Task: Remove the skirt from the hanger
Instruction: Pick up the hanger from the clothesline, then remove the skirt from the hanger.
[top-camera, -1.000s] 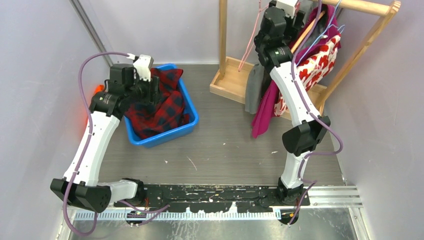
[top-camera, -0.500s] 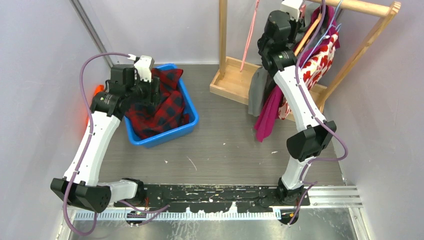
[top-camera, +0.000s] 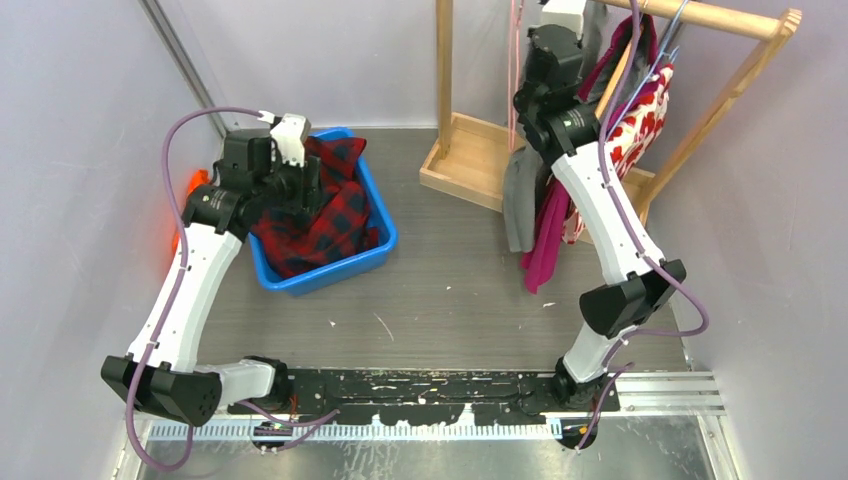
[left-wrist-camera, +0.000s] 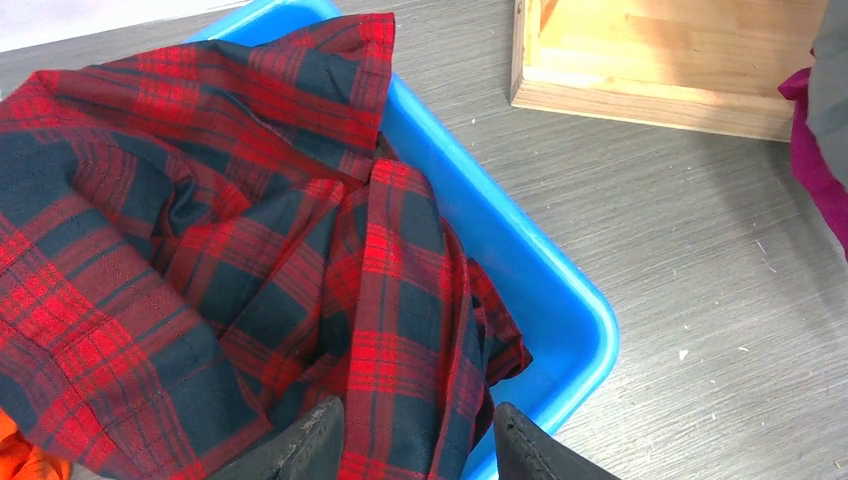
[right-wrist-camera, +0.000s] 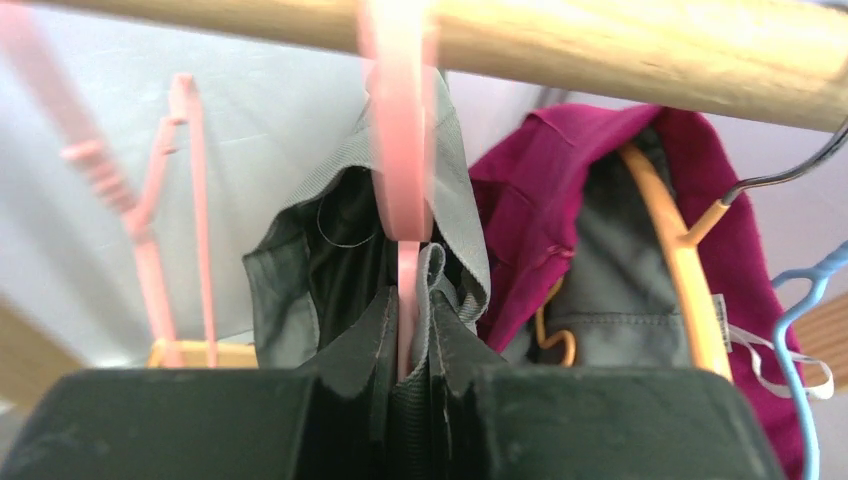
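Your right fingers (right-wrist-camera: 372, 365) are closed on the grey skirt, pinching a fold of its cloth by the pink hanger (right-wrist-camera: 402, 150). The grey skirt (right-wrist-camera: 285, 300) bunches around them, and the wooden rail (right-wrist-camera: 620, 50) runs just above. Your left fingers (left-wrist-camera: 305, 445) stand apart, holding nothing, over the plaid cloth (left-wrist-camera: 200, 250) in the blue bin (left-wrist-camera: 540, 290).

1. The skirt (top-camera: 518, 192) is grey and thin. It is hung limp from the hanger (right-wrist-camera: 402, 150), with its waistband bunched around the hanger's neck.
2. The hanger is pink plastic and is hooked upright over the wooden rail (right-wrist-camera: 620, 45).
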